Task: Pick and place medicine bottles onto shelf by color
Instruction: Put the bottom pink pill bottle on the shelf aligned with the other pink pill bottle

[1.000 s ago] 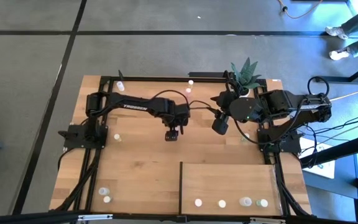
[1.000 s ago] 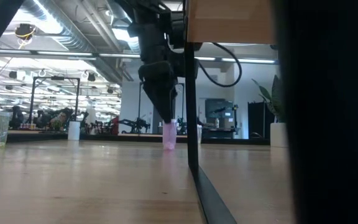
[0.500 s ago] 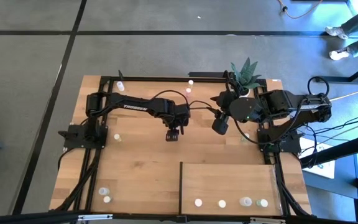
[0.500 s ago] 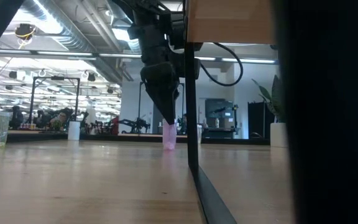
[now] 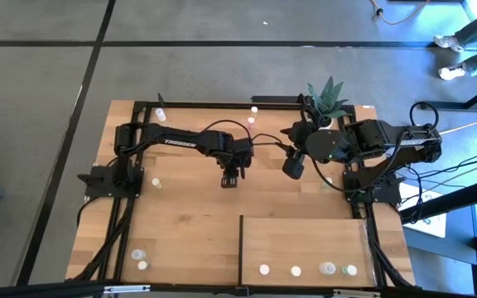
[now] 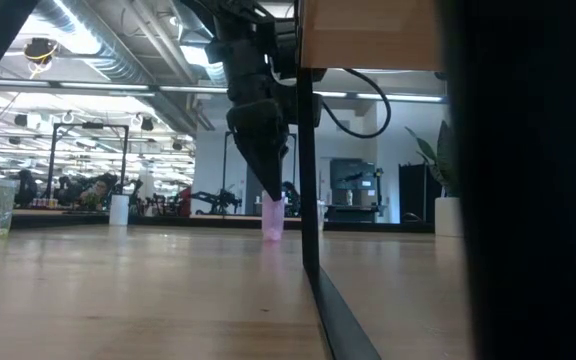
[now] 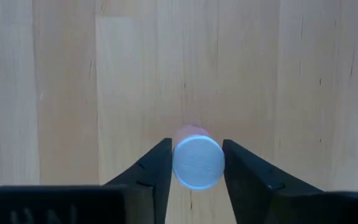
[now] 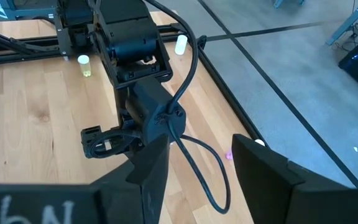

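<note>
Shelf: pale wood panel at the lower right of the high view, nearest the bottom edge of the table; its dark edge runs up the middle of the low view.
Bottles on shelf: four in a row along the panel's lower edge, from a white one at the left to the last one at the right.
Bottles at lower left: two small ones close together near the table's lower left corner in the high view.
Left end effector: at the centre of the high view, pointing straight down; in the left wrist view its two dark fingers sit on either side of a pink bottle and look to be touching it, so it is nearly closed around the bottle.
Pink bottle: upright on the table, pale round cap facing up; in the low view it stands on the wood just left of the shelf's dark edge, under the end effector's tip.
Small bottle at left: on the table near the left arm's base.
Right end effector: right of centre in the high view, near the left one but apart from it; the right wrist view shows its fingers partly open with nothing between them.
Far bottles: two near the table's upper edge at centre, another toward the upper left.
Plant: green leaves at the upper right of the table, beside the right arm.
</note>
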{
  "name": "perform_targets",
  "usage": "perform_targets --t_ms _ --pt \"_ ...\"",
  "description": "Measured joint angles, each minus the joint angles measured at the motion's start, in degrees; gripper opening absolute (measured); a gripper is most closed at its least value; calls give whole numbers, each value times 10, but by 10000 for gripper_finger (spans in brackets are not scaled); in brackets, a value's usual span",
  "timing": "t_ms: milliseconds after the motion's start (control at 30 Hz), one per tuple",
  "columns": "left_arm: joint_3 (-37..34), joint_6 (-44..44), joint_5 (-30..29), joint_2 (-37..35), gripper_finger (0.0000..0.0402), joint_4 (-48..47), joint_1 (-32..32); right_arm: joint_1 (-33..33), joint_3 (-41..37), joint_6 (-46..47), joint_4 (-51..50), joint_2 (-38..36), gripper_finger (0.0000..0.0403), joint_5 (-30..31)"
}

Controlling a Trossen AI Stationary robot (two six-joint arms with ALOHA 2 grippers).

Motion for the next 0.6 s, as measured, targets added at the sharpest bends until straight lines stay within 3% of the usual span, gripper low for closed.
perform_targets --t_ms 233,600 --pt "0 -15 1 -11 103 -7 0 0 0 0 0 0 178 0" --pt "1 -38 7 -116 103 -53 -8 0 0 1 1 0 178 0"
